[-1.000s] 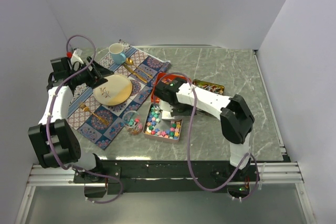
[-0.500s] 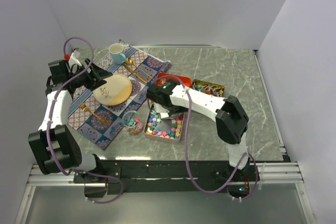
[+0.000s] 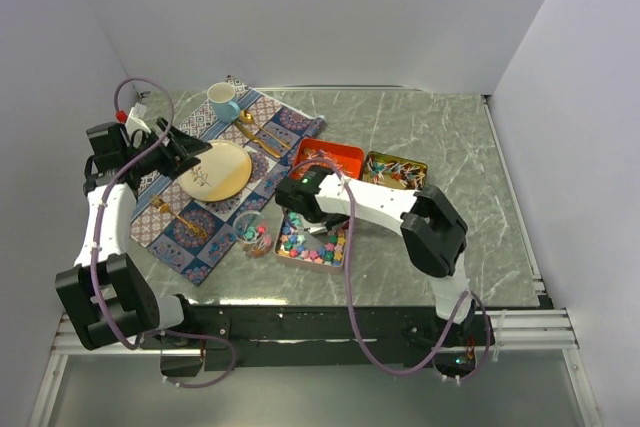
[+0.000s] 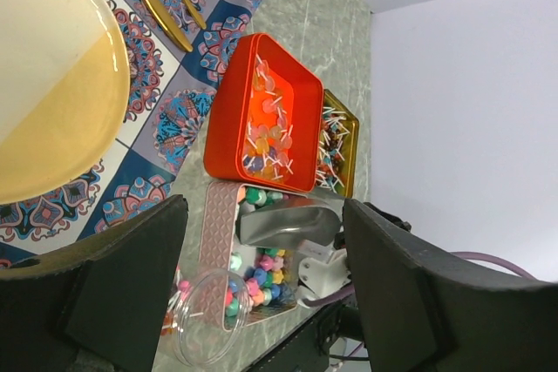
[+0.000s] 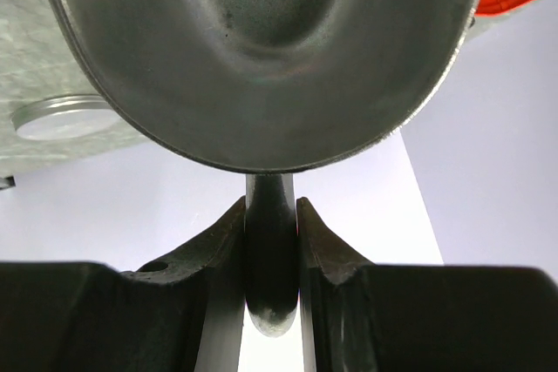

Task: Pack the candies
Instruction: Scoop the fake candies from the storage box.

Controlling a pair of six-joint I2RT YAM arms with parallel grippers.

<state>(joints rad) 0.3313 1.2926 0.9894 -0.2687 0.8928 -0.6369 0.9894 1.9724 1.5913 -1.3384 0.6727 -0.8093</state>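
The candies (image 3: 318, 245) are heaped in a tin (image 3: 310, 265) by the counter's near edge, with a jar (image 3: 252, 233) just beside it. A scoop (image 5: 261, 50) is clamped by its handle in the right gripper (image 5: 271, 237) over them (whether it is loaded cannot be told). Scooping is judged in hand; a dip, then tipping into the jar, is called for. The left gripper (image 4: 261, 294) is held wide, empty. A second ago the scoop was already held over the candies.

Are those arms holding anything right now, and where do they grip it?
The right pincer holds the silver scoop by its thin handle, clamped tight. The left pincer is open and holds nothing.
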